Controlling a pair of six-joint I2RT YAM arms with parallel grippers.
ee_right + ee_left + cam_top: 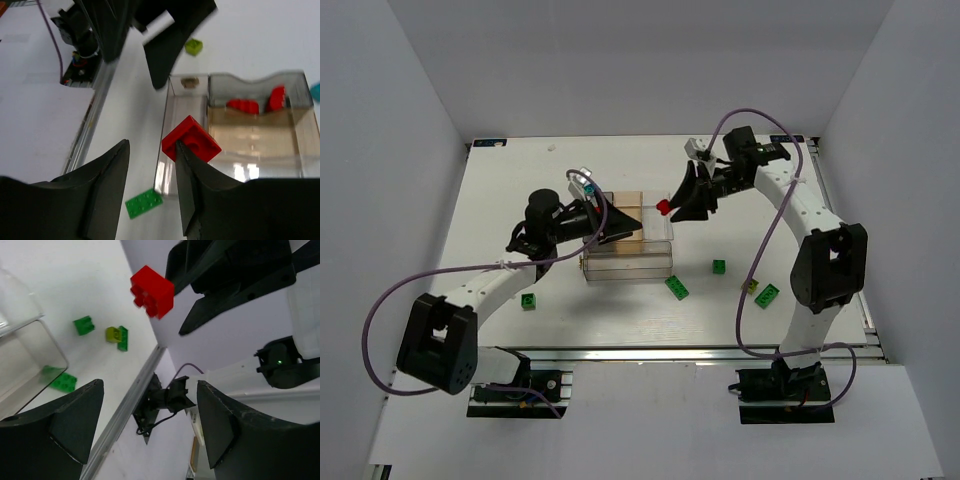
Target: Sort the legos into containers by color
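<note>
2 red legos [245, 105] lie in a smoky compartment of the containers [300, 80], a 3rd red brick [192, 140] hangs at one fingertip of the right tool [150, 147], grip unclear, the left tool [150, 386] gapes empty, and green and lime legos [677, 288] wait on the surface [620, 320].

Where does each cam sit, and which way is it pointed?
Top: above and behind the bases, facing down on the table; both arms show.
Left wrist: faces across past its own fingers at the right gripper.
Right wrist: faces down past its own fingers at the box.
Shared: all show the red brick.
</note>
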